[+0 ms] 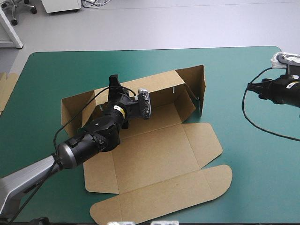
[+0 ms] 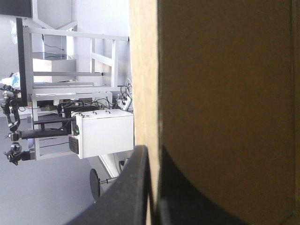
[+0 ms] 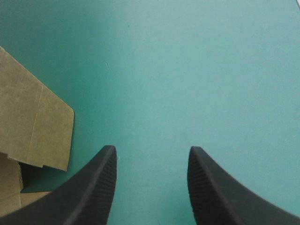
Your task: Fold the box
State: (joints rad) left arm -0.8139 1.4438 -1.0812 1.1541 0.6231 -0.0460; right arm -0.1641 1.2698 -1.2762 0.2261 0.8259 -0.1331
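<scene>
Cardboard dominates the high view: the box (image 1: 154, 154) lies mid-desk as a brown cut sheet. Its base and lid panels are flat toward the near edge of the desk (image 1: 56, 70), while its far wall (image 1: 159, 84) and one side flap toward the right edge are already raised. The left hand (image 1: 114, 85) reaches in from the near-left corner to the far wall's left end, likely to hold that panel upright for tucking; its wrist hides the fingertips here. The right hand (image 1: 253, 87) hangs near the desk's right edge, well apart from the box, and is moving. More board (image 1: 4, 91) is cut off at the left edge.

Left wrist view: the black fingers (image 2: 126, 192) are all but closed, a thin board edge pinched between them. Brown board fills most of the frame, so which panel it is cannot be read from here.

Right wrist view: the fingers stand wide apart, holding nothing, over bare teal-green cover (image 3: 197, 70). Only one flap corner of the box shows beside the hand; the rest is out of frame.
</scene>
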